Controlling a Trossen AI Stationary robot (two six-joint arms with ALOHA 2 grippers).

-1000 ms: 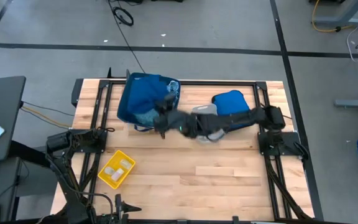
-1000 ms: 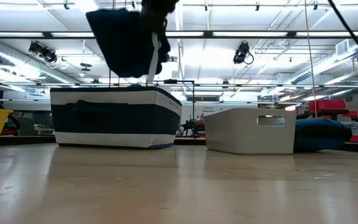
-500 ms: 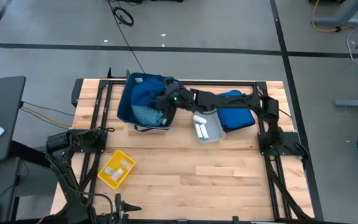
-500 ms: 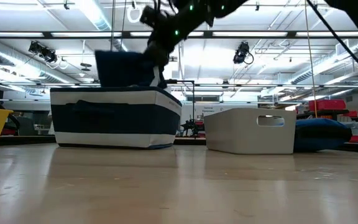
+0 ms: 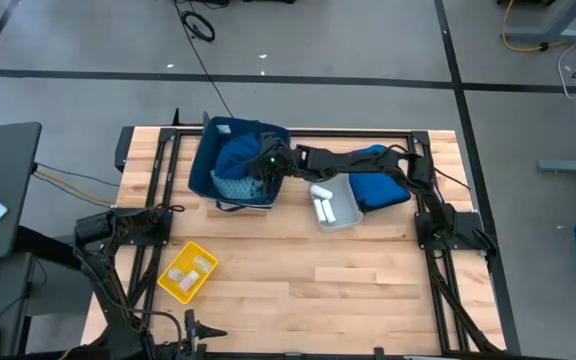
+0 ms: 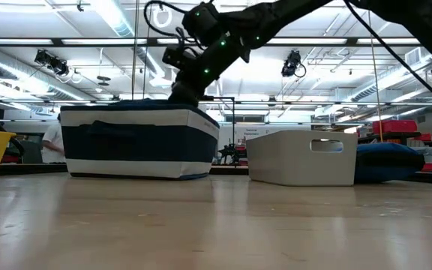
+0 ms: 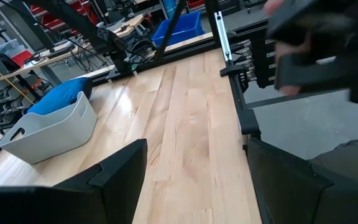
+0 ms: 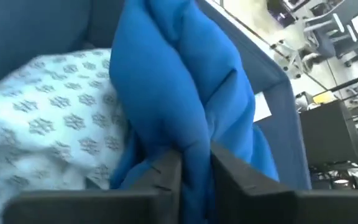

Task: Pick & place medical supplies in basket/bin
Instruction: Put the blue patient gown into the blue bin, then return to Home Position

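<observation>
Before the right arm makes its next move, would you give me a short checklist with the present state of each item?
1. Garment inside the bin: ok. The blue garment lies in the navy bin, beside the light blue patterned garment.
2. Garment let go: not ok. It sits pinched between the right tool fingers.
3. Left arm out of the way: ok. The left tool is open, at the table's left side, far from the bin.
4. Packets sorted: ok. White packets lie in the grey tray; pale ones lie in the yellow tray.
5. Royal-blue bundle kept out: ok. It lies beside the grey tray.
</observation>
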